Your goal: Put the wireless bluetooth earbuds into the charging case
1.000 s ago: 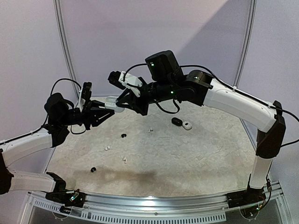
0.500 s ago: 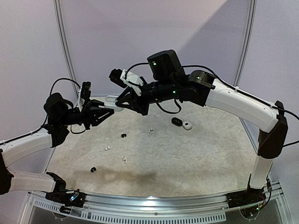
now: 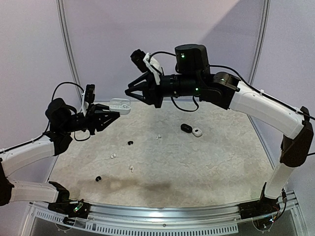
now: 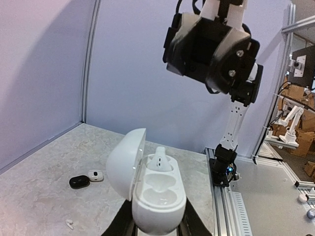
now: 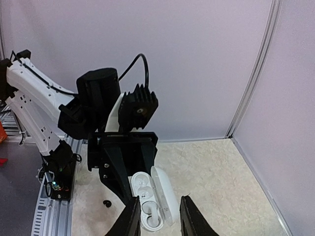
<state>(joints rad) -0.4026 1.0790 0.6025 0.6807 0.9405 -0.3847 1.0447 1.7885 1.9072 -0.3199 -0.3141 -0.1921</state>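
The left gripper pinches the base of an open white charging case and holds it clear of the table. The lid is swung back and the sockets are turned up toward the other arm, apparently so that arm can load it from above. One white earbud sits in the far socket, while the near socket is empty.

The right gripper hovers above and just beyond the case, its fingers spread and carrying nothing. It seems poised between one insertion and the next pickup.

The other loose earbuds lie scattered on the table well below. Three are white and two are black. A closed black case and a small white case rest side by side farther back.
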